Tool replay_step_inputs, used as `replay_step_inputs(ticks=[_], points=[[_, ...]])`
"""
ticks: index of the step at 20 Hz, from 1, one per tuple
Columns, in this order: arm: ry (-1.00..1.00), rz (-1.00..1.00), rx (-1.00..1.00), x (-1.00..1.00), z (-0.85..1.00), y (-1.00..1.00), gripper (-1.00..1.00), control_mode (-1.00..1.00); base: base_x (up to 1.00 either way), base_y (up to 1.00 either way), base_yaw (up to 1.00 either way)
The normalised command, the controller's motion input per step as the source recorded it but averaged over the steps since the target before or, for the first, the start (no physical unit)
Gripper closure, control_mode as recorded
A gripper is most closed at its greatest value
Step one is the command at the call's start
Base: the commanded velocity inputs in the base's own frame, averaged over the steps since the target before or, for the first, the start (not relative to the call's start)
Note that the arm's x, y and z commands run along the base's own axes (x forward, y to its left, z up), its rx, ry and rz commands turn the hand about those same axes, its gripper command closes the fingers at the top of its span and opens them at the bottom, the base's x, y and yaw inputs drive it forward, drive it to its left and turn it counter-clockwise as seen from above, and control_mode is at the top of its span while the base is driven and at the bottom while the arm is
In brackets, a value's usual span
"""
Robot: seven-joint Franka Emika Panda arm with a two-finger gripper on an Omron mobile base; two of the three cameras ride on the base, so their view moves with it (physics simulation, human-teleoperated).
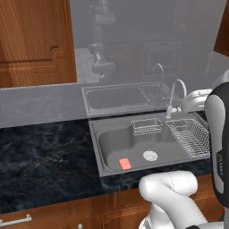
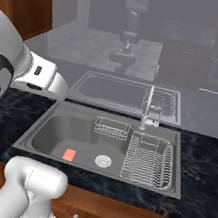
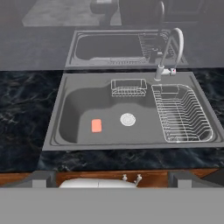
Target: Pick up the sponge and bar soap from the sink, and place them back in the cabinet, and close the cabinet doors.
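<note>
- The bar soap [image 3: 96, 125] lies flat on the floor of the sink [image 3: 65, 113], left of the round drain [image 3: 127, 119], so it's easy to reach from above.
- In the hand view its long axis runs roughly front to back, short edge toward the counter's front.
- The gripper [image 3: 112, 181] sits high above the front counter [image 3: 26, 100], jaws spread wide, nothing in them. Looks like it's just lining up.
- 1 cabinet door [image 1: 36, 42] is up top left; can't spot the sponge.

Tool [image 3: 112, 179] wide open, nothing gripped
</note>
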Motion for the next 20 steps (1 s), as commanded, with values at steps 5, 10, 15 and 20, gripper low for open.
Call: replay_step_inputs(ticks=[5,10,15,20], points=[[0.00,0.00,0.00,0.01,0.00,0.00,-1.00,-1.00,0.00,0.00,0.00],[0.00,0.00,0.00,0.24,-0.04,0.00,-1.00,-1.00,0.00,0.00,0.00],[0.00,0.00,0.00,0.36,-0.11,0.01,-1.00,-1.00,0.00,0.00,0.00],[0.01,0.00,0.00,0.36,-0.02,0.08,-1.00,-1.00,0.00,0.00,0.00]])
